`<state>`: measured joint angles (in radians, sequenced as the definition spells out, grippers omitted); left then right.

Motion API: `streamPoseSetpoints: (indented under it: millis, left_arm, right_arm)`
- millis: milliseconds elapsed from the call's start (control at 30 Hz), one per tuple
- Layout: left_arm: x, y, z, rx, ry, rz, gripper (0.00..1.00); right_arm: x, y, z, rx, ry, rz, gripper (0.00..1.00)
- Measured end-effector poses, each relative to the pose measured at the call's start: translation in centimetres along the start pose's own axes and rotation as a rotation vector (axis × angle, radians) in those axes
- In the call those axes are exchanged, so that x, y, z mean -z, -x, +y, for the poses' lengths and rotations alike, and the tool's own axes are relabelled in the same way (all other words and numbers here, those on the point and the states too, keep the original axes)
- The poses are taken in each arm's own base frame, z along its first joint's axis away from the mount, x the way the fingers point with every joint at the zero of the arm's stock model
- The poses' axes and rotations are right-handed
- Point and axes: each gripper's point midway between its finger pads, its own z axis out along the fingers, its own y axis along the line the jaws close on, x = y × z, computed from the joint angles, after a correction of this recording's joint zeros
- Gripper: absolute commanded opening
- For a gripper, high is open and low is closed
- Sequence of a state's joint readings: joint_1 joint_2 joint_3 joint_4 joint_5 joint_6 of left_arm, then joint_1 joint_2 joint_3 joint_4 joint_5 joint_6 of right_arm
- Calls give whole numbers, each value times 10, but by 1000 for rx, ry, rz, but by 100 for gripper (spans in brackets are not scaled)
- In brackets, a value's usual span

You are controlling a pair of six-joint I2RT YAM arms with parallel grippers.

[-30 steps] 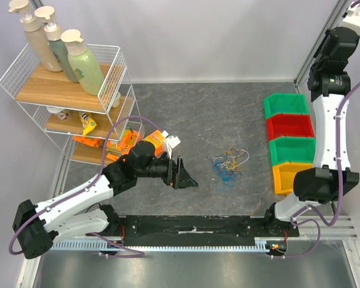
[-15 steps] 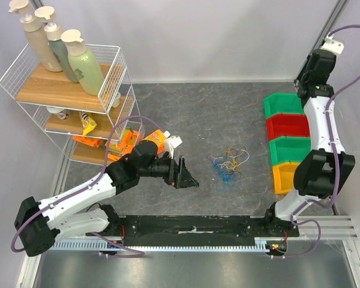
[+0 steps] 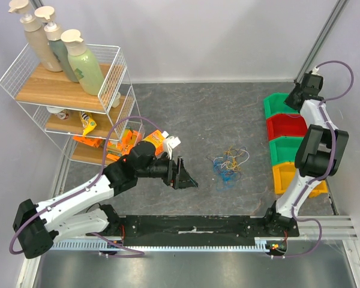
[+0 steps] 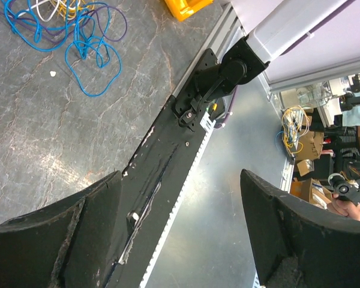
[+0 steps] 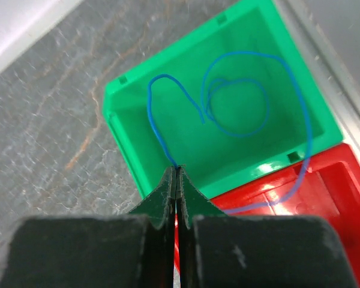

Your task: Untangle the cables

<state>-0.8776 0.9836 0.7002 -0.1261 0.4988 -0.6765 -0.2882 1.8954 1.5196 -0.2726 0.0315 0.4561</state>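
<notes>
A tangle of blue, yellow and purple cables [image 3: 229, 164] lies on the grey table's middle; it also shows at the top left of the left wrist view [image 4: 66, 30]. My left gripper [image 3: 185, 174] is open and empty, left of the tangle. My right gripper [image 5: 177, 171] is shut on a blue cable [image 5: 240, 90], whose loops hang into the far green bin [image 5: 228, 120] and trail over the red bin [image 5: 300, 198]. In the top view the right gripper [image 3: 296, 96] hovers over that green bin [image 3: 282, 105].
Four bins stand in a row at the right: green, red [image 3: 290, 126], green [image 3: 292, 150], yellow [image 3: 288, 177]. A white wire shelf [image 3: 72, 90] with bottles and packets stands at the left. An orange carton [image 3: 157, 139] lies by the left arm.
My right arm has swung down from high at the right to just over the far green bin, carrying the blue cable. The left arm has stayed almost still.
</notes>
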Motion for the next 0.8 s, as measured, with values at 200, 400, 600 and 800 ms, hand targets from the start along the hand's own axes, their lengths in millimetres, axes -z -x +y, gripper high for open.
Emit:
streamPoseSetpoints:
  millis: [200, 400, 600, 800]
  left_arm:
    - [2, -2, 0, -1, 1, 0, 85]
    - [4, -1, -1, -8, 0, -8, 85]
    - [7, 0, -2, -15, -3, -23, 85]
    - [7, 0, 0, -14, 6, -27, 85]
  right_arm:
    - [-33, -29, -3, 0, -3, 103, 0]
    - [-53, -23, 0, 5, -1, 103, 0]
    - [-56, -18, 4, 3, 15, 95, 0]
    - [-39, 11, 23, -7, 89, 21, 0]
